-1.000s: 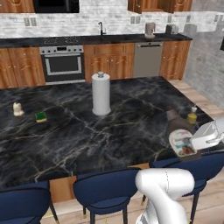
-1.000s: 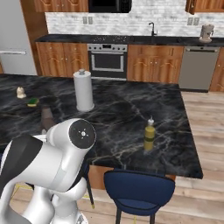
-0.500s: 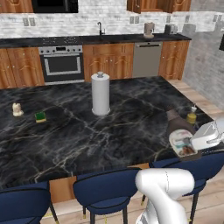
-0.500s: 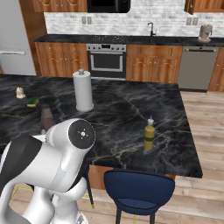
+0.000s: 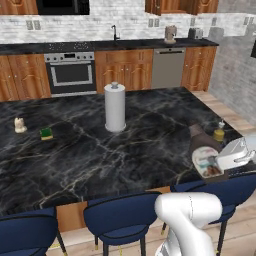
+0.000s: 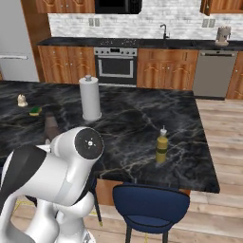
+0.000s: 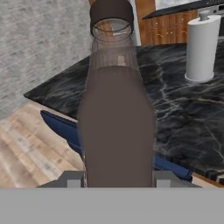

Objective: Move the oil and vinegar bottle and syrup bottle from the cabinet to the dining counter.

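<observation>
While the dining counter (image 5: 100,150) is spreading across the middle of both base views, black marble with pale veins, the arm is reaching out over its right end. Blue stools (image 5: 122,220) are lining the near edge of it. On the far wall a sink counter (image 5: 125,45) is running left to right over an oven (image 5: 70,72) and a dishwasher (image 5: 167,67). A paper-towel roll (image 5: 115,107) is standing upright near the counter's middle, toward the far side. The gripper (image 5: 220,162) is sitting at the right near corner in the left base view, its jaws clamped on the syrup bottle (image 7: 116,113), one finger on each side of the lower body as the hand view is showing. That bottle is tilting, its whitish-and-red label (image 5: 206,164) facing up and its neck pointing away toward the far left, over the counter edge; whether it is touching the top I cannot tell. In the right base view its dark neck (image 6: 50,124) is poking out behind the arm. The oil and vinegar bottle (image 6: 162,146) is standing upright on the counter near the right end, well to the right of the gripped bottle. At the left end a small pale shaker (image 5: 20,125) and a green-yellow sponge (image 5: 46,133) are lying near each other.
</observation>
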Controlling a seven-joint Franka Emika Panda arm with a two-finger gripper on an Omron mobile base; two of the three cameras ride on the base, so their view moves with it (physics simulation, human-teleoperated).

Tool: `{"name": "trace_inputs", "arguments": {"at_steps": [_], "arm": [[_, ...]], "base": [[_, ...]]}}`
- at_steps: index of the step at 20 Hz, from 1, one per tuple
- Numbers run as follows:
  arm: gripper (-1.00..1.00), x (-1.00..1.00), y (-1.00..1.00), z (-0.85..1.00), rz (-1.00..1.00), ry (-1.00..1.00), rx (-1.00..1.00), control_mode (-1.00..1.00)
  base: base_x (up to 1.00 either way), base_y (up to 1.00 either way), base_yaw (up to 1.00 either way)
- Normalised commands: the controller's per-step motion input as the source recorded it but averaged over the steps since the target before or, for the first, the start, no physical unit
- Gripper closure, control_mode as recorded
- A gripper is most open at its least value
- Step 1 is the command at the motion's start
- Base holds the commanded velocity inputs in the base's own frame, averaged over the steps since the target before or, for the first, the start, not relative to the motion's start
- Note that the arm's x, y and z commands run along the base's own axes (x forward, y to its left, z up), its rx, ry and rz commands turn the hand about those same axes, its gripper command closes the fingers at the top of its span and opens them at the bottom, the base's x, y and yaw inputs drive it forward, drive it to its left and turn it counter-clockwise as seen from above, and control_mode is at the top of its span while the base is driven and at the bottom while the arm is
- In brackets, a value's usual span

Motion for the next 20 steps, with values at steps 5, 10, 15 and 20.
{"name": "trace_inputs", "arguments": {"at_steps": [5,10,15,20], "arm": [[1.0,0.47,0.25,-0.03,0.01,-0.05,0.04,-1.0],[1.0,0.73,0.15,-0.13,0.05,-0.04,0.08,-1.0],[1.0,0.7,0.01,-0.27,0.1,-0.09,0.11,-1.0],[1.0,0.6,0.0,-0.34,0.1,-0.22,0.1,-1.0]], "base": [[0.0,0.0,0.0],[0.0,0.0,0.0],[0.0,0.0,0.0],[0.0,0.0,0.0]]}}
